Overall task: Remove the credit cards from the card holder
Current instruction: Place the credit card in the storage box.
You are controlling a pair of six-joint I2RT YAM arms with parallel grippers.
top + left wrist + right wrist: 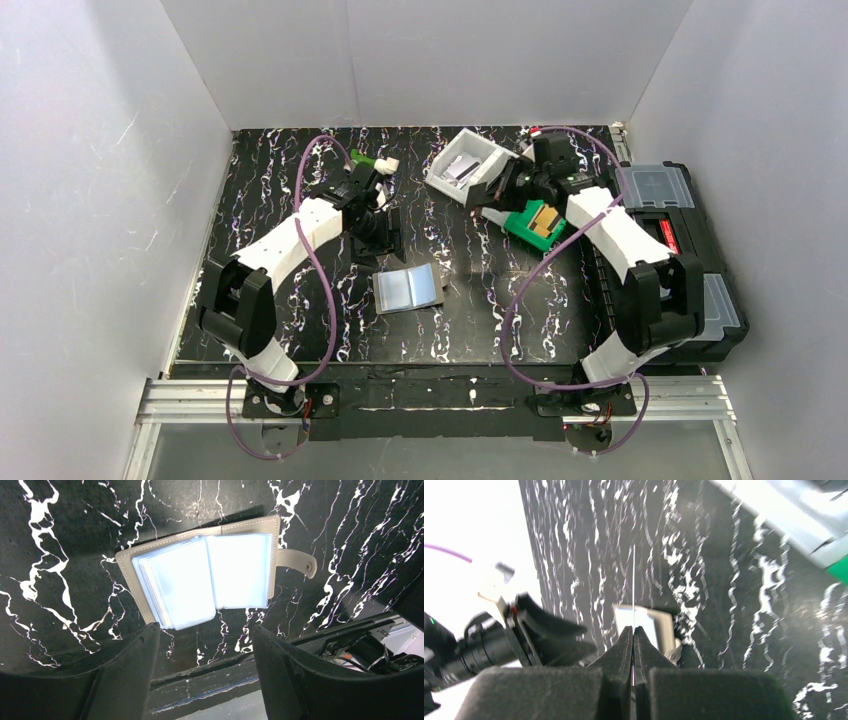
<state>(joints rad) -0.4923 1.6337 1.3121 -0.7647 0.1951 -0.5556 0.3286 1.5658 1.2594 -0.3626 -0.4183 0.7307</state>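
The card holder lies open on the black marbled table, with its pale shiny sleeves facing up and its strap out to one side. My left gripper hangs just behind it, open and with nothing between its fingers. My right gripper is up beside the white bin. It is shut on a credit card, which shows edge-on as a thin pale line rising from the fingertips. Past those fingertips I see the card holder and the left gripper.
A white bin with something flat in it stands at the back. A green bin sits under the right arm. A black toolbox runs along the right edge. A small green and white object lies at the back left.
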